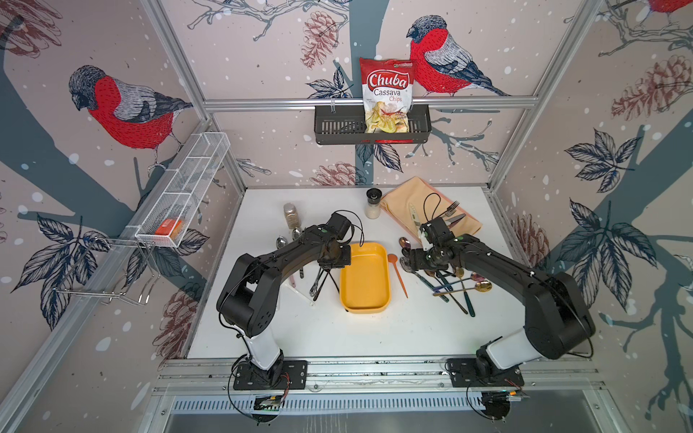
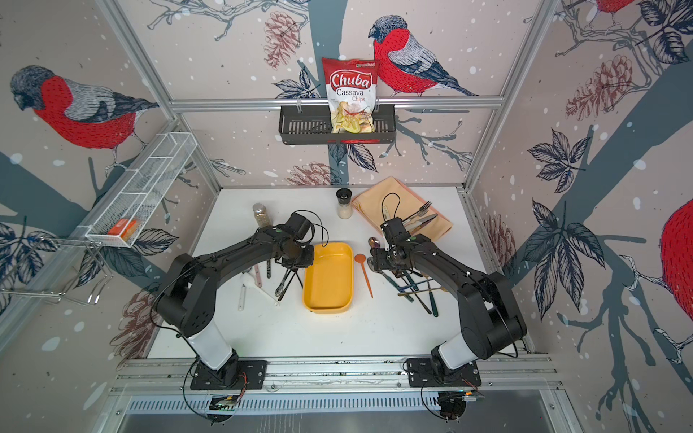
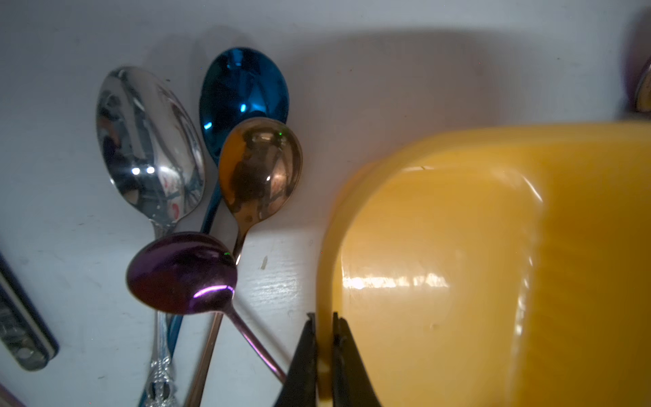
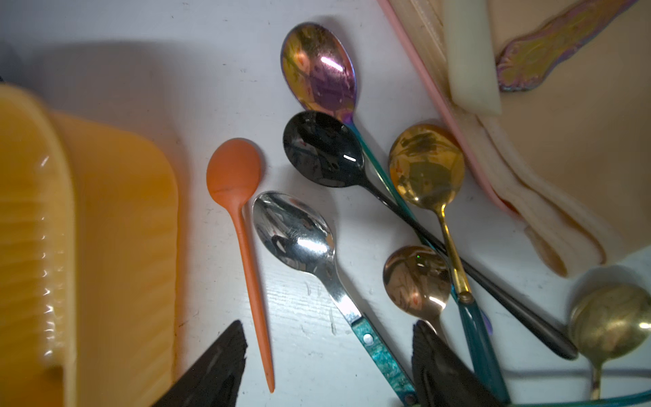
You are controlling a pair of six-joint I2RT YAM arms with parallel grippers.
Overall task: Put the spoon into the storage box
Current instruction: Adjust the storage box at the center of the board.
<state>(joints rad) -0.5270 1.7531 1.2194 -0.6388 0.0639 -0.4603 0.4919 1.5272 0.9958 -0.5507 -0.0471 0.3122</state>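
The yellow storage box (image 1: 365, 285) (image 2: 330, 285) lies empty at the table's middle. My left gripper (image 3: 324, 319) (image 1: 333, 259) is shut on the left wall of the storage box (image 3: 458, 246), one finger inside and one outside. To the box's right lie an orange plastic spoon (image 4: 234, 172) (image 1: 398, 275) and a heap of metal spoons (image 1: 450, 279). My right gripper (image 4: 329, 327) (image 1: 407, 260) hangs open over them; the orange spoon's handle and a silver spoon (image 4: 294, 234) with a teal handle lie between its fingers, untouched. Silver, blue, gold and purple spoons (image 3: 260, 169) lie left of the box.
A folded peach napkin (image 1: 412, 195) with a fork and knife lies at the back right. A salt shaker (image 1: 373, 204) and a spice jar (image 1: 291, 215) stand behind the box. A dark wall basket (image 1: 337, 127) holds a chips bag; a white mesh basket (image 1: 180, 195) hangs left.
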